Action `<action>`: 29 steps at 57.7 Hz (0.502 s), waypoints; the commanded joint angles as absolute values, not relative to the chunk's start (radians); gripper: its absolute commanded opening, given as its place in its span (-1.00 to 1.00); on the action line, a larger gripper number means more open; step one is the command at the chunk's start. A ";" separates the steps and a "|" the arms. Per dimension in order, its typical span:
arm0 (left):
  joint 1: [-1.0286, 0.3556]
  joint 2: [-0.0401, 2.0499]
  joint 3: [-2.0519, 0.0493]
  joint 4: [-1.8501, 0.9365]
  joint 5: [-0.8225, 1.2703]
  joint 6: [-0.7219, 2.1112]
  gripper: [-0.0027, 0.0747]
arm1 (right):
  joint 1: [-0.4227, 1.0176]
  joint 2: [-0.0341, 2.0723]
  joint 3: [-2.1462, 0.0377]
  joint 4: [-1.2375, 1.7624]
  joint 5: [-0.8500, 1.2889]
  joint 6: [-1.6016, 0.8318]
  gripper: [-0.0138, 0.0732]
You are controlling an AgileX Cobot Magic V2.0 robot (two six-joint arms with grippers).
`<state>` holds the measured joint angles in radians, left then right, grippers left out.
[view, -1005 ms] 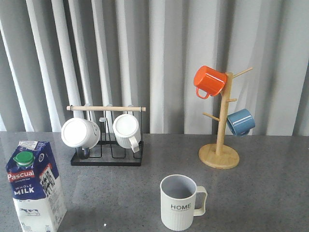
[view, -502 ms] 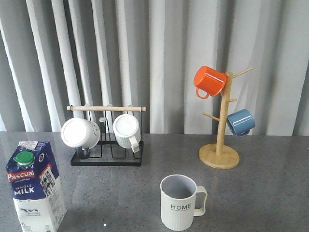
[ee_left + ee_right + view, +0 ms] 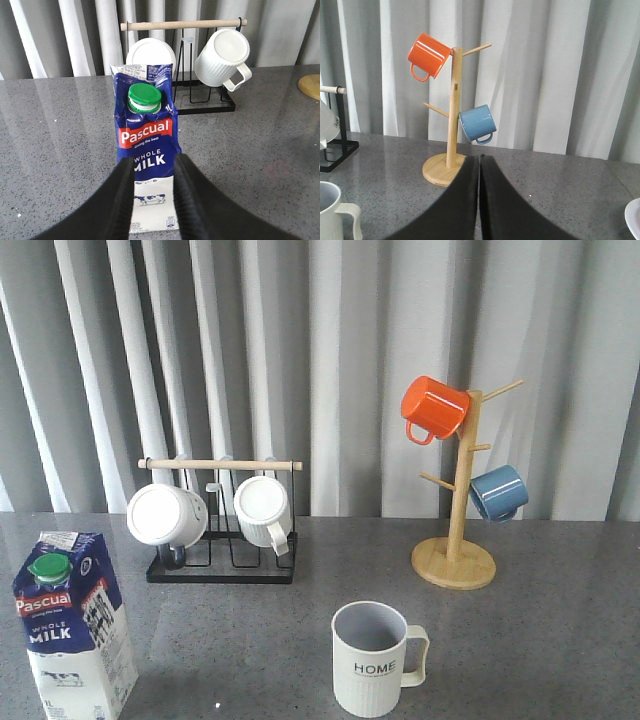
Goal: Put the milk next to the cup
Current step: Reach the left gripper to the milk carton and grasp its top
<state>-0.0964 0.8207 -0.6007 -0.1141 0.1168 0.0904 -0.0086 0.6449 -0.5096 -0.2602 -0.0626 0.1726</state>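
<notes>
The tall blue-and-white milk carton (image 3: pixel 73 624) stands upright at the grey desk's (image 3: pixel 540 640) front-left corner, directly ahead of the left gripper (image 3: pixel 153 200), whose parted fingers frame it. The right gripper (image 3: pixel 479 200) is closed. Bare desk separates the carton from the ribbed grey-white "HOME" mug (image 3: pixel 374 658) at front centre.

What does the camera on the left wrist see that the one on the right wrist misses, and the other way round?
Only the left wrist view shows the milk, standing upright just beyond the open left gripper, with two white mugs hanging on a black rack behind it.

Only the right wrist view shows the whole wooden mug tree with its orange mug and blue mug, part of the cup, and the shut right gripper.

Both show the grey table and the pale curtain; each also catches a sliver of the other's stand.
</notes>
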 commanded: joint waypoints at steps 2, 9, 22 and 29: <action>-0.103 0.816 -0.637 -0.118 0.047 0.082 -0.40 | -0.014 0.643 -0.538 -0.263 -0.131 0.165 -0.70; -0.103 0.816 -0.637 -0.121 0.032 0.081 -0.40 | -0.014 0.643 -0.538 -0.263 -0.131 0.165 -0.70; -0.103 0.816 -0.637 -0.145 -0.063 0.031 0.31 | -0.014 0.643 -0.538 -0.263 -0.131 0.165 -0.70; -0.103 0.816 -0.637 -0.145 -0.061 0.030 0.97 | -0.014 0.643 -0.538 -0.263 -0.131 0.165 -0.70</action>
<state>-0.0964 0.8207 -0.6007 -0.1331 0.0222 0.0453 -0.0086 0.6449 -0.5096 -0.2602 -0.0626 0.1726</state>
